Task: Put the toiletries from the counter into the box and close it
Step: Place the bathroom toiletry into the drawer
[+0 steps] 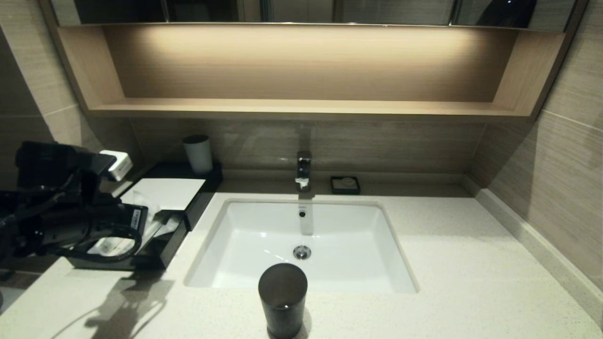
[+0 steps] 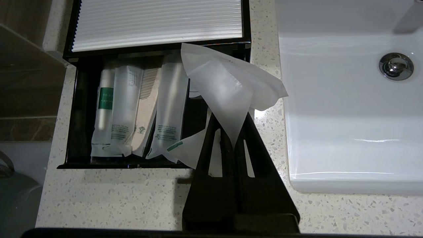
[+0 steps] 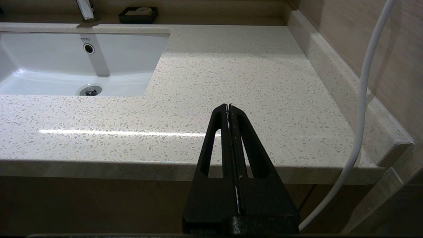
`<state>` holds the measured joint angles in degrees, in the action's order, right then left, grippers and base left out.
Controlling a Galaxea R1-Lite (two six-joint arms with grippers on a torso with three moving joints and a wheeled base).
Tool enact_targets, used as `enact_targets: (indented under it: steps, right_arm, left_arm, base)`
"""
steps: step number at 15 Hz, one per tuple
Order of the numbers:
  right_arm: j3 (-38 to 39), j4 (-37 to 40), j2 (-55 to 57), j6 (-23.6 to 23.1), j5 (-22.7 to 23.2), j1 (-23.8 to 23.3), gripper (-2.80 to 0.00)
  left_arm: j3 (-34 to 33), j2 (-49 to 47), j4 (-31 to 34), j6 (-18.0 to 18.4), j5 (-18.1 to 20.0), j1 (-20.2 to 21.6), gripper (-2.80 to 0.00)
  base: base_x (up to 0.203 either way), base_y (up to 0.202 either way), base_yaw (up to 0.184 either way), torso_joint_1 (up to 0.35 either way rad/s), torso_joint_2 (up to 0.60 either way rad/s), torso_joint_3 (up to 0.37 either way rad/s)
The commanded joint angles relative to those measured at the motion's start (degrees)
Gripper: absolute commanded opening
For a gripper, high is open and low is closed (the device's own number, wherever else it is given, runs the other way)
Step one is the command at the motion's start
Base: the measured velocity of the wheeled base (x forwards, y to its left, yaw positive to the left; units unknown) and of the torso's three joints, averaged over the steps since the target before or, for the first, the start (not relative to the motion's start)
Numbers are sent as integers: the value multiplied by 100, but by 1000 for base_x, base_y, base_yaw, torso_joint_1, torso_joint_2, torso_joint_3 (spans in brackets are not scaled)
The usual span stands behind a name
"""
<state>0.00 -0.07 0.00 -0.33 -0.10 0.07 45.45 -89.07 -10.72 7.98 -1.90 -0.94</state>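
Observation:
The black box (image 2: 71, 109) sits on the counter (image 2: 132, 198) left of the basin, its front drawer pulled out below the white sheet top (image 2: 158, 23). Several long wrapped packets (image 2: 168, 105) lie side by side in the drawer. My left gripper (image 2: 231, 132) hovers over the drawer's right end, shut on a translucent white sachet (image 2: 228, 82) that fans out above the fingers. A second white piece with a green stripe (image 2: 186, 148) lies beneath it at the drawer's corner. My right gripper (image 3: 228, 106) is shut and empty, level with the counter's front edge on the right.
The white basin (image 1: 245, 226) is sunk in the counter, with a faucet (image 1: 304, 169) behind it. A dark cup (image 1: 282, 296) stands at the basin's front rim. A small black soap dish (image 1: 345, 185) sits at the back. A pale cup (image 1: 198, 153) stands behind the box.

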Motion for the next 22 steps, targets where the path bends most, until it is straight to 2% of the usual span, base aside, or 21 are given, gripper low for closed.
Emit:
enact_targets:
  steps: [1,4,8,22]
  right_arm:
    - [0,-1,0,-2,1,1,-280]
    - [0,-1,0,-2,1,1,-280]
    - [8,-1,0,-2,1,1,-280]
    - [7,-1,0,-2,1,1,-280]
  left_arm:
    - [95,-398,-15,-22,-8,2,-280]
    - [407,-913,-18,-83,-224,169,-280]
    - [768,-1385,-18,-116,-246,234,-280]
    - [965,-2065,-343,-121,-223,586,-280]
  base:
    - [0,0,0,0,0,0]
    - [0,0,0,0,0,0]
    - [0,0,0,0,0,0]
    - [0,0,0,0,0,0]
